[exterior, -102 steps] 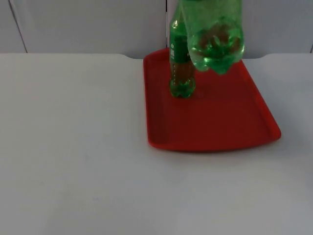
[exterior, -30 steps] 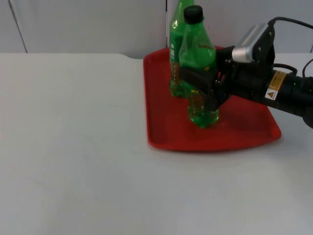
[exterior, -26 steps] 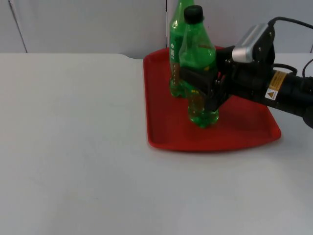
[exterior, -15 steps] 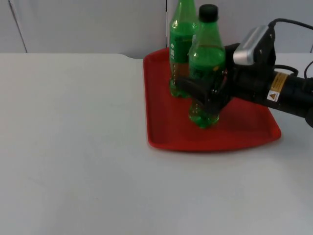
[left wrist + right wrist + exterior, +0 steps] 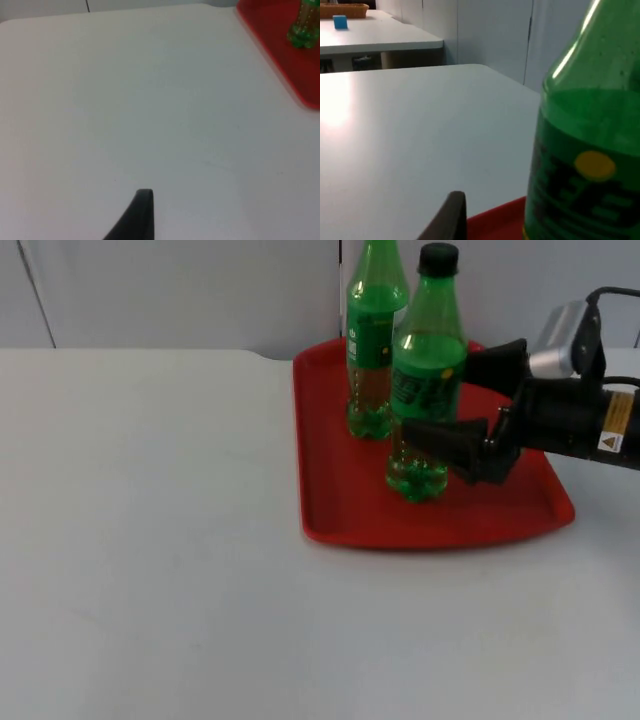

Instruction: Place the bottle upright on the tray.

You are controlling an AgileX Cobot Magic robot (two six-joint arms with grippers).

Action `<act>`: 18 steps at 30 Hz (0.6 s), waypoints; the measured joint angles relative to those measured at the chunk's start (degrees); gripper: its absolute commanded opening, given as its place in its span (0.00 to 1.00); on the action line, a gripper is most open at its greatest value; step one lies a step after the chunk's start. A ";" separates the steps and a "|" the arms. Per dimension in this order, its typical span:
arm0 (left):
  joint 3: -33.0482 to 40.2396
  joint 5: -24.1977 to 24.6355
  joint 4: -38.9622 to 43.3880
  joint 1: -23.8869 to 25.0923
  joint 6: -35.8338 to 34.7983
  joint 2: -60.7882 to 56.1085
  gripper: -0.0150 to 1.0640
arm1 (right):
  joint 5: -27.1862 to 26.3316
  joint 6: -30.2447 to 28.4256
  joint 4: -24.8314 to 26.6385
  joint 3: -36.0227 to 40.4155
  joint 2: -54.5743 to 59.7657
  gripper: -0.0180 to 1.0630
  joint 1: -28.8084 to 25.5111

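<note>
The bottle (image 5: 424, 380) stands upright on the red tray (image 5: 330, 500), right at the tips of the right claw (image 5: 445, 405), whose fingers are spread wide around it, gripping nothing. A second bottle (image 5: 372, 340) stands just beyond the claw. Best play: draw straight back, no brushing. The left claw (image 5: 137, 215) waits over bare desk (image 5: 125, 100); its opening I cannot tell.

Right arm low, reaching in from right; right hand (image 5: 462, 430) spread open; left arm waiting
</note>
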 measured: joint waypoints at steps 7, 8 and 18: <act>0.00 0.00 0.00 0.00 0.00 0.00 0.95 | 0.00 5.38 -7.05 0.00 0.00 0.99 -3.63; 0.00 0.00 0.00 0.00 0.00 0.00 0.95 | 0.00 5.79 -8.22 0.00 0.00 0.99 -3.95; 0.00 0.00 0.00 0.00 0.00 0.00 0.95 | 0.00 10.81 -13.53 -0.03 0.00 0.99 -6.66</act>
